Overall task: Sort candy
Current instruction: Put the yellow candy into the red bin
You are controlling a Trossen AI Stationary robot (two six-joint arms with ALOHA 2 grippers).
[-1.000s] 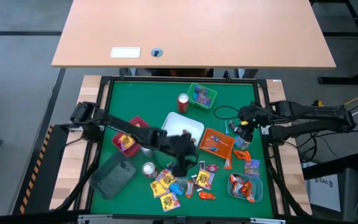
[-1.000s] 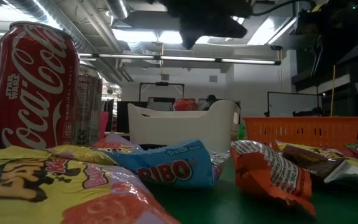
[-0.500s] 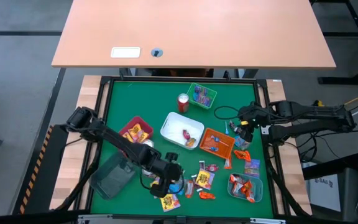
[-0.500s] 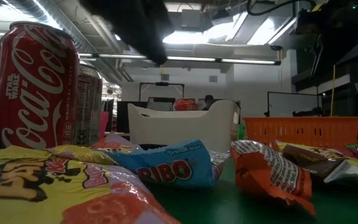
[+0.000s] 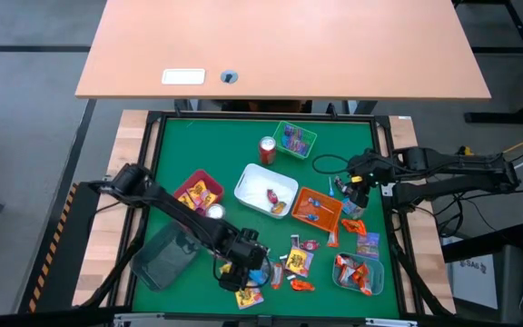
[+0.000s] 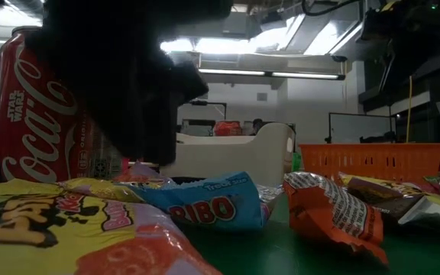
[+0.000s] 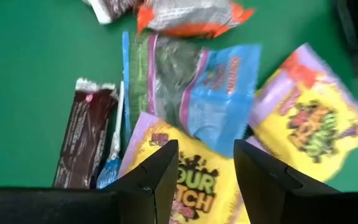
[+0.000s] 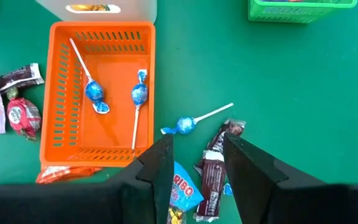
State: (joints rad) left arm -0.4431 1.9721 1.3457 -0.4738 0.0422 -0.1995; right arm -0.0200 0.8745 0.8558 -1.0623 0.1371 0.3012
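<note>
- Left gripper [image 5: 246, 269] had dropped low over the loose candy pile [image 5: 275, 268] at the near edge of the green table [image 5: 171, 145]; half a second earlier it sat slightly farther back, and a second earlier it was up near the white tray [image 5: 266, 189].
- In the low view the arm's dark bulk now covered part of the red cola can [image 6: 17, 114], which had been in plain sight in both earlier looks. We read this as a descent toward a pick.
- Left wrist view: fingers [image 7: 157, 174] spread, nothing between them, poised right above a yellow Sour Patch packet [image 7: 191, 177]. Beside it lay a blue-and-purple packet [image 7: 207, 93], a second yellow packet [image 7: 309, 121], a dark bar [image 7: 82, 140], a blue-stick lollipop [image 7: 114, 155] and an orange wrapper [image 7: 188, 12].
- Right gripper [image 5: 350, 188] waited by the orange tray [image 5: 317, 208], unmoved across all three looks; its fingers [image 8: 157, 165] stood apart and empty over a loose lollipop [image 8: 188, 124] and a dark bar [image 8: 213, 171].
- Orange tray held two lollipops [image 8: 114, 93]; the red tray [image 5: 196, 193] held yellow packets; the green tray [image 5: 295, 139] held purple-blue ones.
- Our judgement: sorting was partway done, much candy still loose on the mat, and the yellow packet looked like the next item, likely bound for the red tray.
</note>
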